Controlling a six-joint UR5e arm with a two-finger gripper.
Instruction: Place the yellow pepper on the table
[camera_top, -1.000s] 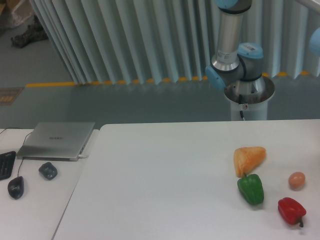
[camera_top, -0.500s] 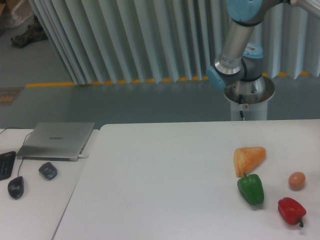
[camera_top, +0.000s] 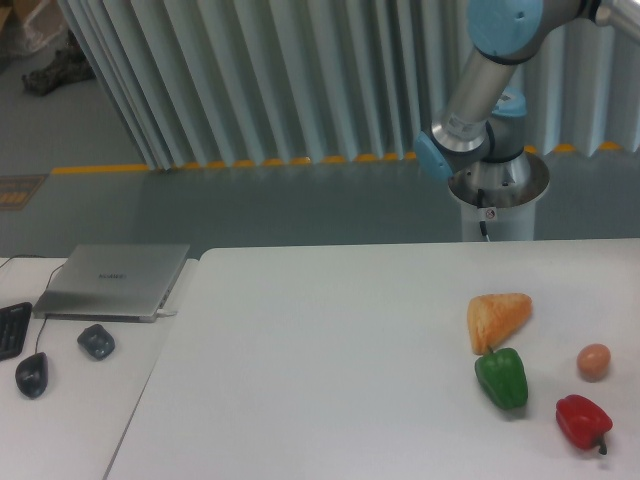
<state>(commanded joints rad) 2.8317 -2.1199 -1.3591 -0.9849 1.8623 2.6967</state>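
The yellow pepper is out of view. The gripper is out of view too; only the arm's grey tube and blue joints (camera_top: 480, 75) show at the top right, above its base (camera_top: 497, 190) behind the table. The large white table (camera_top: 320, 380) fills the lower part of the view.
On the table's right stand an orange-yellow wedge-shaped lump (camera_top: 497, 318), a green pepper (camera_top: 502, 377), a red pepper (camera_top: 583, 421) and a small brown egg-like ball (camera_top: 593, 361). On the narrower desk at left lie a laptop (camera_top: 113, 281), two mice (camera_top: 96, 341) and a keyboard edge (camera_top: 10, 330).
The arm's upper link has swung from upright to leaning toward the right, and its elbow joint has moved right and down into view at the top edge. The objects on the table have not moved.
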